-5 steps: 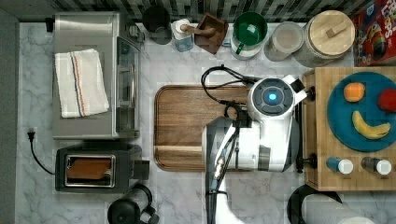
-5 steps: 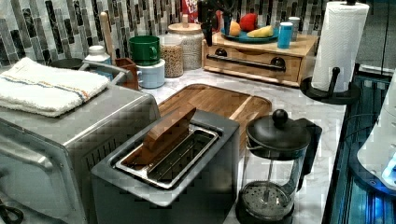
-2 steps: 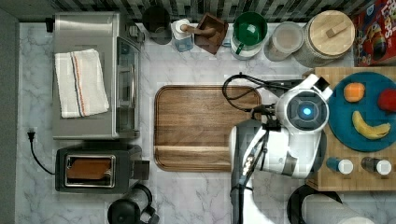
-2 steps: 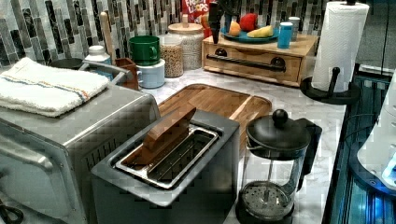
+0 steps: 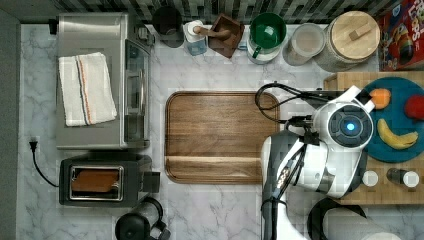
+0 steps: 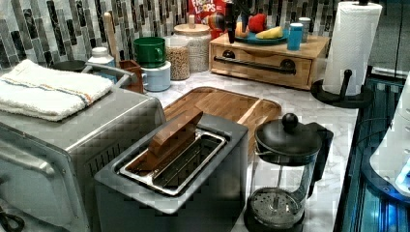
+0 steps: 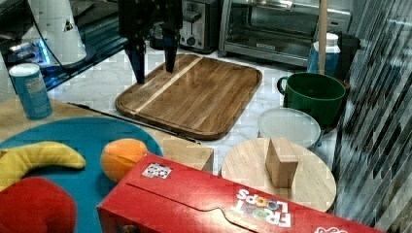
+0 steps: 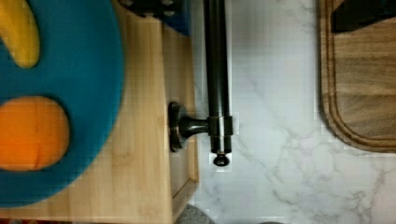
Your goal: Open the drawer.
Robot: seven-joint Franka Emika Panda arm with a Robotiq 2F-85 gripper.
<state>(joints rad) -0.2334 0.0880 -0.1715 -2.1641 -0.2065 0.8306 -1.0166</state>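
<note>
Tool [image 7: 151,63] fingers spread, empty, above handle [image 8: 217,79] end of drawer [image 6: 261,65]; tray [image 5: 220,135] at 9 o'clock in top view; lower squarely astride bar, clamp, pull straight toward tray

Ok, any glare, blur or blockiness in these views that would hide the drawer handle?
Wrist view: handle crisp against bright marble, no glare. Left view: blocky compression on the toaster oven, yet the drawer and its bar read fine. Right view: the claw is a dark, backlit silhouette. Top view: the arm covers the drawer front.
</note>
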